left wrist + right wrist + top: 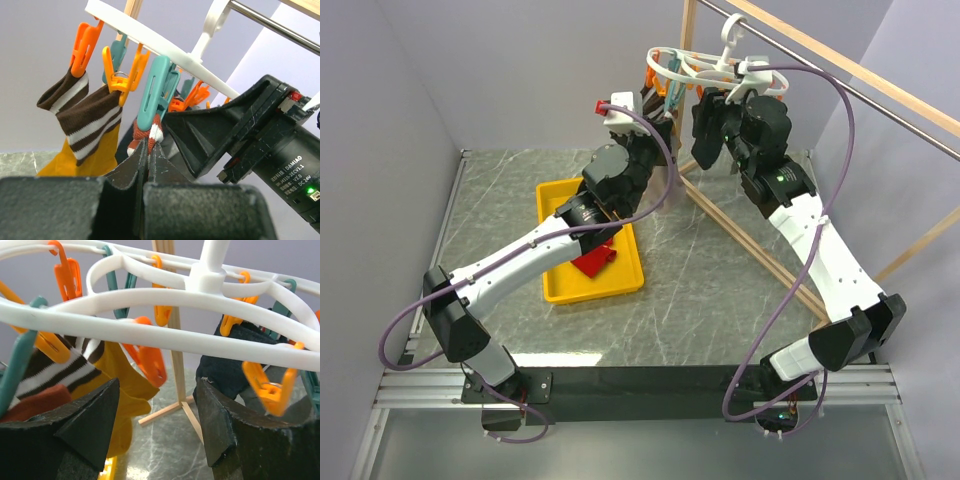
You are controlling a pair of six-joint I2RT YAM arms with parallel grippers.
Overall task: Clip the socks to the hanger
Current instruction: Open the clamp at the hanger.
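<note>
— Where was the sock?
— Your left gripper [148, 162] pinched the red sock [144, 139] by its cuff, right at the teal clip [157, 90] on the white hanger [150, 37]. Your right gripper [157, 407] stood spread beside it. You needed the cuff deep in that clip before releasing.
— And below?
— A grey marbled tabletop [720, 290], a yellow tray [590, 292], lilac walls [520, 70].

White-shelled arms [535, 248], black joints [455, 325], looping purple cables [383, 345] — green indicator light [311, 190]

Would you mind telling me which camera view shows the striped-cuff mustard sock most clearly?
The left wrist view: the mustard sock hangs from an orange clip, stripes sharp. The right wrist view shows it partly behind the hanger; the top view hardly shows it.
</note>
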